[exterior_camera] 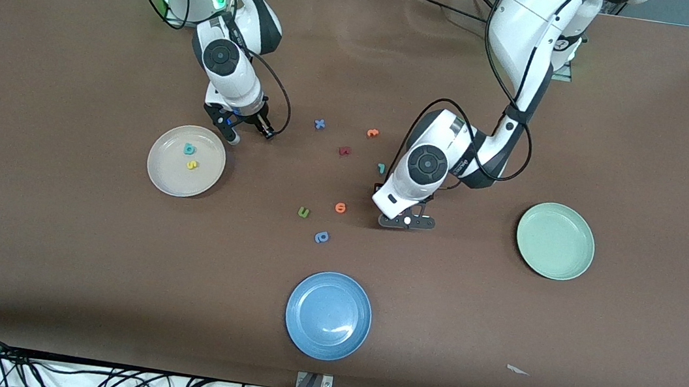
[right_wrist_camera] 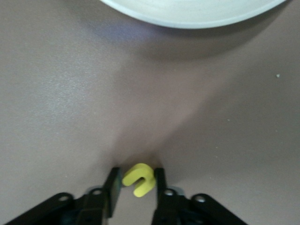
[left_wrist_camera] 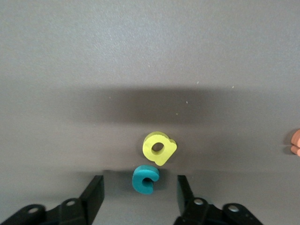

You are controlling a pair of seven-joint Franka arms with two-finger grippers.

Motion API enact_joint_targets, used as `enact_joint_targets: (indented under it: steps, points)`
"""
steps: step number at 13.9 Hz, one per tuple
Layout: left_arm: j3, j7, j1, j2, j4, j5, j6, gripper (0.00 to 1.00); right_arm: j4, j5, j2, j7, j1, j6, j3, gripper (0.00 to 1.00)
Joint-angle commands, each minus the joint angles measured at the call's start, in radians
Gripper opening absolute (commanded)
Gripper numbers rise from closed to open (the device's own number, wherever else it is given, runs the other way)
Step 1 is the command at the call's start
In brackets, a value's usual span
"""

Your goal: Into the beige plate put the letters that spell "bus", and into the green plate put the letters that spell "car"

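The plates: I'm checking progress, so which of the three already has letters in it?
The beige plate, at the right arm's end of the table, holds a teal letter and a yellow letter; the green plate and blue plate hold none.

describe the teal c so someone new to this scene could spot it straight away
Find the left arm's end effector, low over the table's middle, between the green plate and the loose letters. The teal c lies between its open fingers, touching a yellow a; it alone there is teal.

Even overhead light, soft shadows under arms, white glare on blue plate, wrist views slightly soft
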Motion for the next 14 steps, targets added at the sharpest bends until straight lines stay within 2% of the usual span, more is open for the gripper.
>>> enact_joint_targets:
  steps: [1, 4, 6, 8, 10, 11, 13, 14]
  points:
    - [-0.001, 0.025, -0.003, 0.008, 0.009, -0.01, -0.017, 0.66, -0.009, 0.01, 0.001, 0.004, 0.006, 0.008, 0.002, 0.15]
    - [-0.001, 0.025, -0.003, 0.017, 0.01, -0.008, -0.017, 0.58, 0.0, 0.007, -0.034, -0.01, 0.006, -0.008, -0.003, 0.13]
    - [-0.001, 0.025, -0.003, 0.017, 0.012, -0.008, -0.017, 0.52, 0.026, 0.006, -0.074, -0.057, 0.005, -0.094, -0.03, 0.13]
    - [-0.001, 0.025, -0.003, 0.019, 0.02, -0.007, -0.017, 0.5, 0.064, 0.004, -0.12, -0.134, 0.005, -0.21, -0.082, 0.13]
    - [-0.001, 0.022, -0.003, 0.025, 0.03, -0.008, -0.017, 0.49, 0.113, 0.004, -0.137, -0.265, 0.005, -0.322, -0.16, 0.13]
    - [-0.001, 0.021, -0.003, 0.028, 0.032, -0.008, -0.017, 0.45, 0.135, 0.004, -0.137, -0.344, 0.005, -0.352, -0.211, 0.13]
    - [-0.001, 0.019, -0.004, 0.04, 0.035, -0.008, -0.015, 0.45, 0.152, 0.004, -0.122, -0.464, 0.0, -0.363, -0.288, 0.13]
    - [-0.001, 0.019, -0.006, 0.048, 0.035, -0.01, -0.015, 0.45, 0.161, 0.006, -0.096, -0.499, -0.003, -0.357, -0.299, 0.13]
